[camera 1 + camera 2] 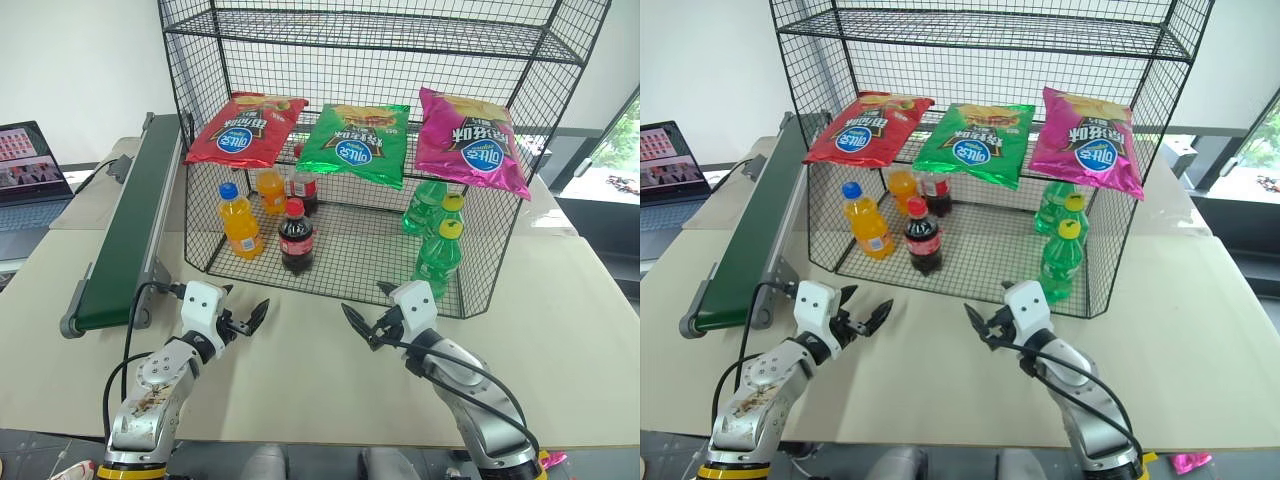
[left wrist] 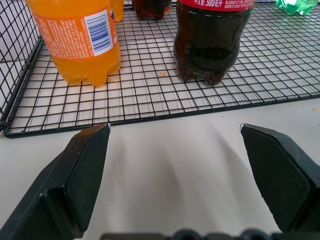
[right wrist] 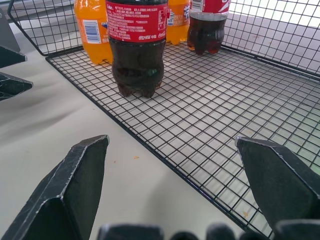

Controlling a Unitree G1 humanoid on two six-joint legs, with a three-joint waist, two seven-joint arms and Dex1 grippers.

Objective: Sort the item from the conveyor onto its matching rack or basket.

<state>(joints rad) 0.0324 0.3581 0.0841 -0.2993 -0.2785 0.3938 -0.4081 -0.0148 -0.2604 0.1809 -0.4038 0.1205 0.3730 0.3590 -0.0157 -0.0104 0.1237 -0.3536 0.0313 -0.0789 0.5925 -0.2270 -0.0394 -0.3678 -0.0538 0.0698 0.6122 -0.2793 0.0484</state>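
Observation:
A small cola bottle [image 1: 295, 238] with a red cap and red label stands upright near the front of the bottom tier of the black wire rack [image 1: 370, 255], beside an orange-drink bottle [image 1: 240, 222]. A second cola bottle [image 1: 305, 189] stands behind it. The dark green conveyor [image 1: 125, 235] runs along the rack's left side, and its belt is bare. Over the table in front of the rack, my left gripper [image 1: 250, 318] and my right gripper [image 1: 360, 325] are both open and hold nothing. In the wrist views the front cola bottle [image 2: 210, 45] [image 3: 137, 50] stands just past the open fingers.
Three crisp bags, red [image 1: 245, 130], green [image 1: 358, 143] and pink [image 1: 470, 140], lie on the rack's middle shelf. Green bottles [image 1: 440, 245] stand at the bottom right, and another orange bottle [image 1: 271, 190] stands at the back. A laptop [image 1: 30, 165] sits at the far left.

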